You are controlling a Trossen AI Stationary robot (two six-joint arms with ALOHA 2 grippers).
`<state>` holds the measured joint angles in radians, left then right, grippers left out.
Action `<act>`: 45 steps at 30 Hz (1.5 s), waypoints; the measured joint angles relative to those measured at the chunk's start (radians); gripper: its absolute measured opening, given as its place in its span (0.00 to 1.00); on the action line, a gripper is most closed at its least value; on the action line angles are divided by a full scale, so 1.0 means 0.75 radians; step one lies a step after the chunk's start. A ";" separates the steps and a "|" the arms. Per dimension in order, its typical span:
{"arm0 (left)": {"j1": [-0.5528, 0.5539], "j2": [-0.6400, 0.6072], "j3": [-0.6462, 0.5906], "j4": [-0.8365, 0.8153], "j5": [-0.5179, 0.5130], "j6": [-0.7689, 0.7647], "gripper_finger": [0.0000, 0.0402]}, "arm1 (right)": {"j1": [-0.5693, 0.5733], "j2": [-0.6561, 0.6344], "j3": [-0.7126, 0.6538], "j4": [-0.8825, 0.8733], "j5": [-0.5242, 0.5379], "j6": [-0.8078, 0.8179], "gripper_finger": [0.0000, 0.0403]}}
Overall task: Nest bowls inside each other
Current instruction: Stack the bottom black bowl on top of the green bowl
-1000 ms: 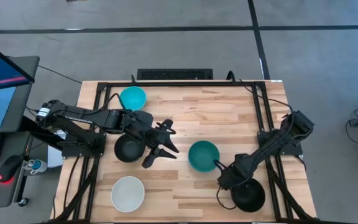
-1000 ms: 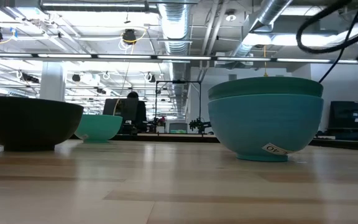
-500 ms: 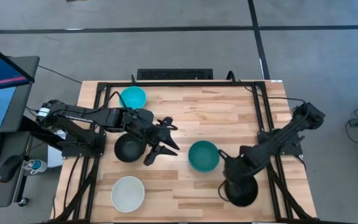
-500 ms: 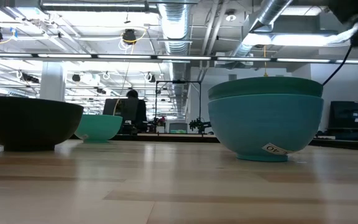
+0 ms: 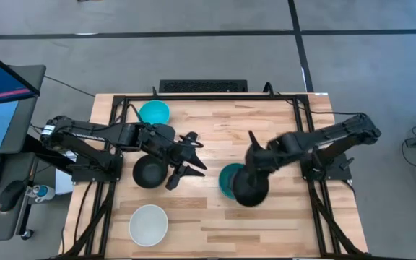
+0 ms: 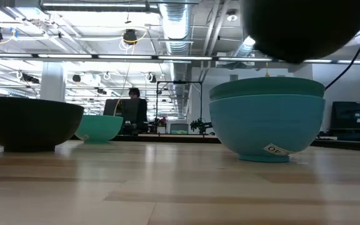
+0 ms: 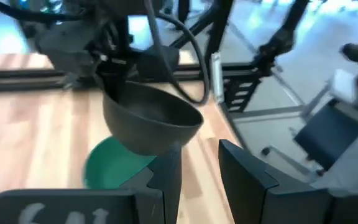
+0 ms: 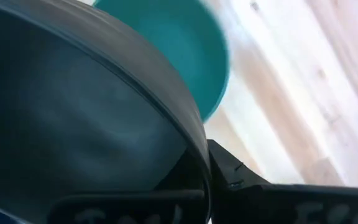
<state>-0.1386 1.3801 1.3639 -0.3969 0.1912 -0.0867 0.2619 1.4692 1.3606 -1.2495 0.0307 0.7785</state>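
My right gripper (image 5: 252,166) is shut on a black bowl (image 5: 250,188) and holds it in the air over the teal-green bowl (image 5: 227,178). In the low view the black bowl (image 6: 300,28) hangs above the teal-green bowl (image 6: 266,87), which is nested in the blue bowl (image 6: 266,128). My left gripper (image 5: 190,160) is open, just right of the second black bowl (image 5: 149,172), touching nothing. The cyan bowl (image 5: 154,113) rests on its base near the far left corner, the white bowl (image 5: 149,224) near the near left edge. My right gripper holds the black bowl by its rim (image 8: 194,140), at the side toward the table's far edge. The rim runs between the two fingers, and one finger (image 8: 235,177) shows on the outer wall. The bowl is lifted clear, mouth up, slightly tilted (image 7: 151,121).
A black frame (image 5: 208,97) runs round the table's edges. Bare wood lies in the near right part of the table (image 5: 280,231) and between the two arms toward the far edge. A monitor and a keyboard stand off the left side.
My right gripper has carried the black bowl up off the table's near right corner and toward the left and far edge, until it hangs over the teal-green bowl. In the low view the bowl has come into the picture from the top right.
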 joint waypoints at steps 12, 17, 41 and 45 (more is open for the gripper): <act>-0.006 -0.122 0.083 -0.128 -0.229 0.125 0.24 | -0.211 0.223 0.052 -0.038 -0.163 -0.242 0.02; -0.011 -0.162 0.084 -0.178 -0.241 0.174 0.24 | -0.214 0.299 0.052 -0.031 -0.219 -0.277 0.02; -0.016 -0.178 0.081 -0.318 -0.165 0.272 0.12 | -0.214 0.467 0.053 0.108 -0.322 -0.341 0.37; -0.016 -0.178 0.081 -0.313 -0.165 0.267 0.12 | -0.222 0.453 0.053 0.121 -0.331 -0.318 0.45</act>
<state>-0.1509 1.2465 1.4250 -0.6319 0.0673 0.1134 0.0956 1.8087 1.4001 -1.1589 -0.2172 0.5403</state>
